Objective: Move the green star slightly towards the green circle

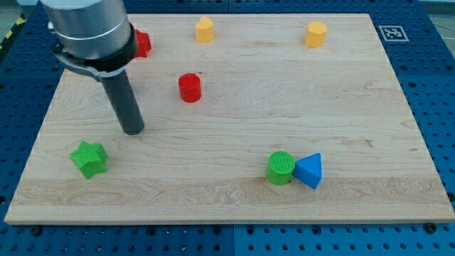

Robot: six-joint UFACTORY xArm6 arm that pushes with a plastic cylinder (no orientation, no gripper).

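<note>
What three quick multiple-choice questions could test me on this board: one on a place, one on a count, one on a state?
1. Where is the green star?
A. the view's lower left
B. the view's top right
C. beside the blue block

2. How many yellow blocks are there?
A. one
B. two
C. four

3. Is my tip touching the green star?
A. yes, pressing it
B. no, a gap shows
C. it is hidden

Answers: 1 A, it lies near the lower-left corner, far from the green circle. 2 B, a yellow block and a yellow block sit along the top. 3 B, bare wood separates them, the tip up and right of the star.
</note>
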